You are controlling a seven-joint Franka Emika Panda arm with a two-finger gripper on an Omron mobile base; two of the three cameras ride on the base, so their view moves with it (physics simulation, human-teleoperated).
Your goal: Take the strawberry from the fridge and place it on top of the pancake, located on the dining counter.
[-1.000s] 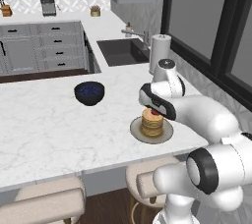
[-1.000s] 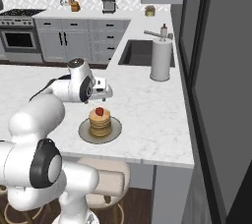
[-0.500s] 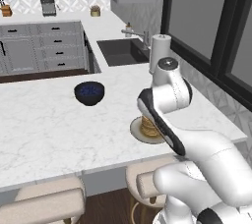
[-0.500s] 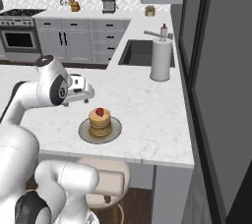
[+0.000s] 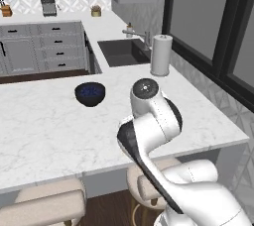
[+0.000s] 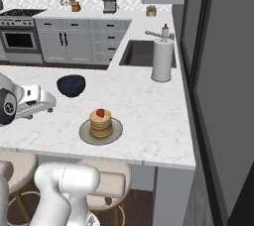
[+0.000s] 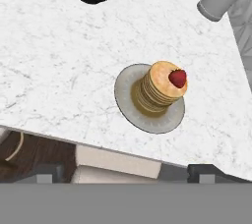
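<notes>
Strawberry point(image 7: 177, 77) is sitting on top of the pancake point(image 7: 160, 90) stack, toward one edge, with nothing gripping it. Pancake stack is resting on a grey plate point(image 7: 129, 101) on the dining counter point(image 7: 59, 66), near the counter's front edge. Gripper point(image 6: 48, 103) is hanging well apart from the plate, jaws standing fully open and holding nothing. Dark blue bowl point(image 6: 71, 84) is standing farther back on the counter, and a paper towel roll point(image 6: 161, 60) is standing upright beside the sink point(image 6: 147, 54).

Tool point(image 6: 49, 103): withdrawn from above the pancake point(image 6: 101, 123); formerly close over the stack, now well to its left, beside the dark bowl point(image 6: 71, 84). Arm: folded back toward the base, wrist now covering the plate in the left base view. Strawberry point(image 6: 100, 113): now uncovered.
</notes>
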